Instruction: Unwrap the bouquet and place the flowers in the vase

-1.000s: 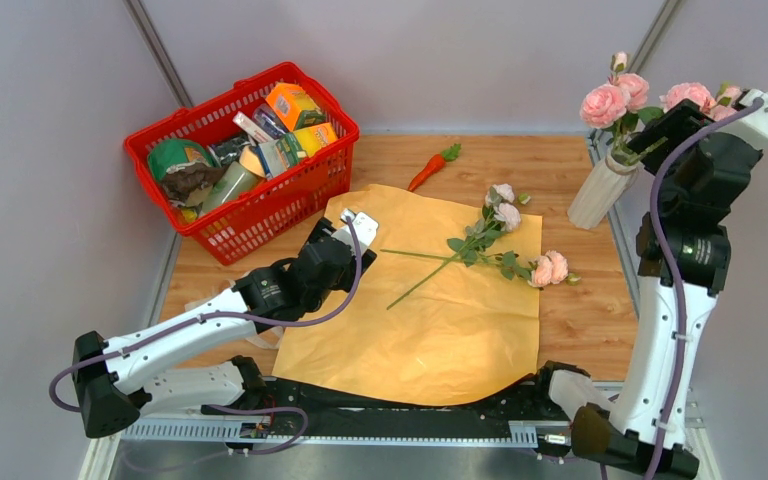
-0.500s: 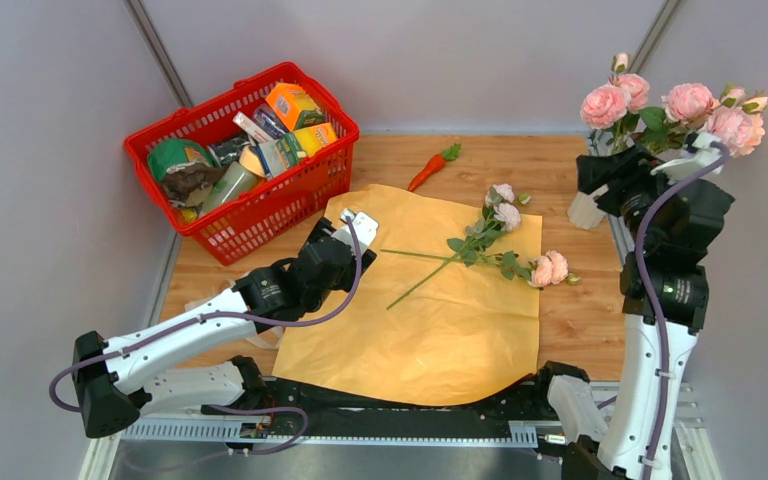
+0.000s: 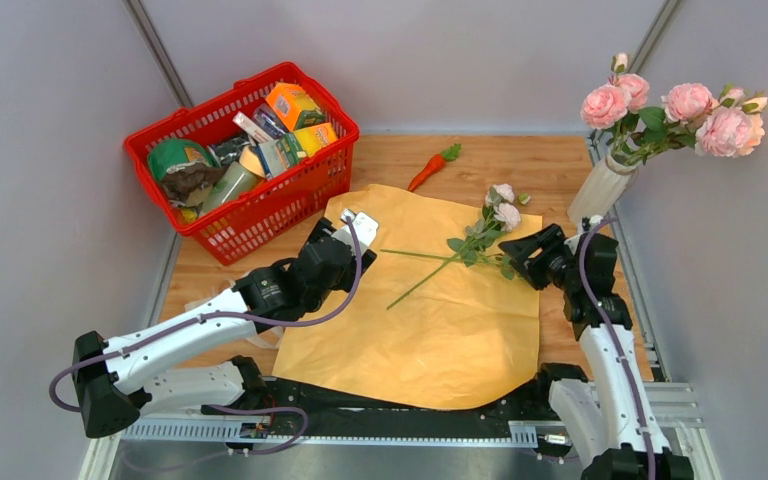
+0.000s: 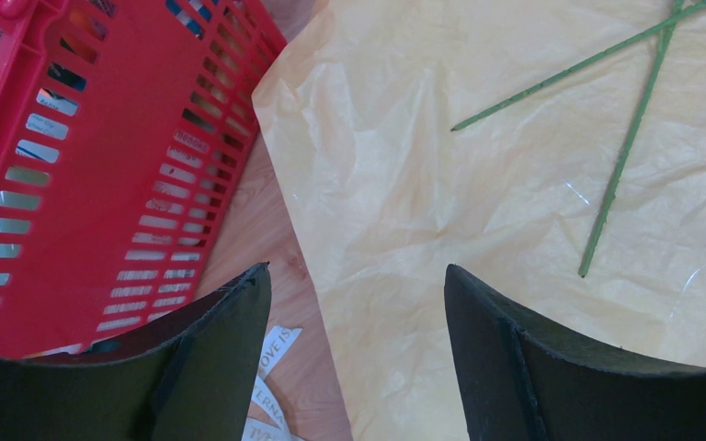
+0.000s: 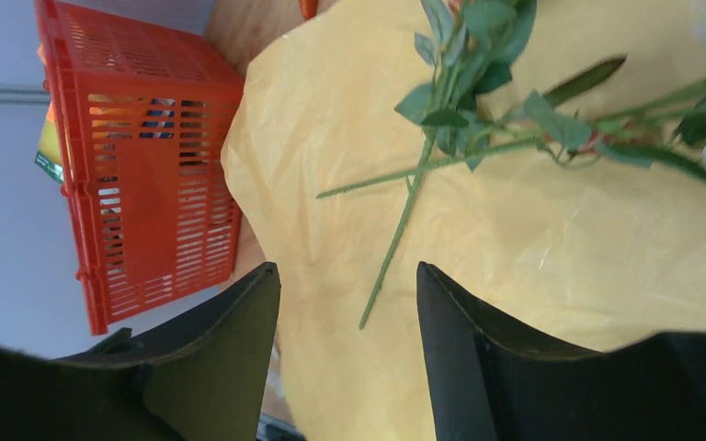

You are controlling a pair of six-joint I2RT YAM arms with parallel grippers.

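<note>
Hovering low beside loose flowers [image 3: 475,243], the right gripper [image 3: 516,256] is holding its jaws apart, empty.
Two leafy stems are lying crossed on the spread wrapping paper [image 3: 430,320], while other pink blooms [image 3: 603,103] are standing in the white vase [image 3: 598,192] at the far right. The left gripper [image 3: 355,225] is hanging wide open over the paper's left edge.

One basket [image 3: 230,225], one carrot [image 3: 430,170], one vase [image 3: 595,200], one paper sheet [image 3: 430,330], two loose stems [image 3: 422,284].

Your paper [image 3: 430,320] lies mid-table with two stems [image 3: 438,258] on it; the basket [image 3: 260,205] sits far left, the carrot [image 3: 428,172] just behind the paper, the vase [image 3: 598,195] far right, holding flowers [image 3: 660,110].
</note>
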